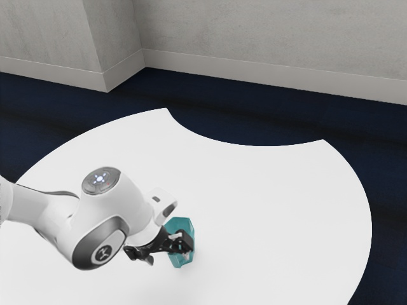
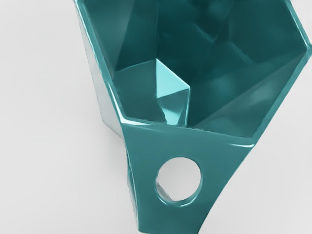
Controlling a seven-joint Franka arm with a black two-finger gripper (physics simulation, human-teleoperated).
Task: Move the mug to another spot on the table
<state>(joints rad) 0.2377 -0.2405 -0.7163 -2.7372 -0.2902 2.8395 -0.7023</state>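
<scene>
The teal mug (image 1: 180, 227) stands near the table's (image 1: 267, 190) near edge, at the gripper (image 1: 183, 244); whether it is clasped cannot be told. It is judged rigid, light and slippery, best taken by the rim wall beside the handle (image 2: 219, 165).

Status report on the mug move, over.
Gripper low at the mug. Mug upright, mouth up. No obstacle seen on the table.

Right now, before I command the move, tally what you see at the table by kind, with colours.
Mug, teal: 1
Gripper, black: 1
Table, white: 1
Total: 3
</scene>
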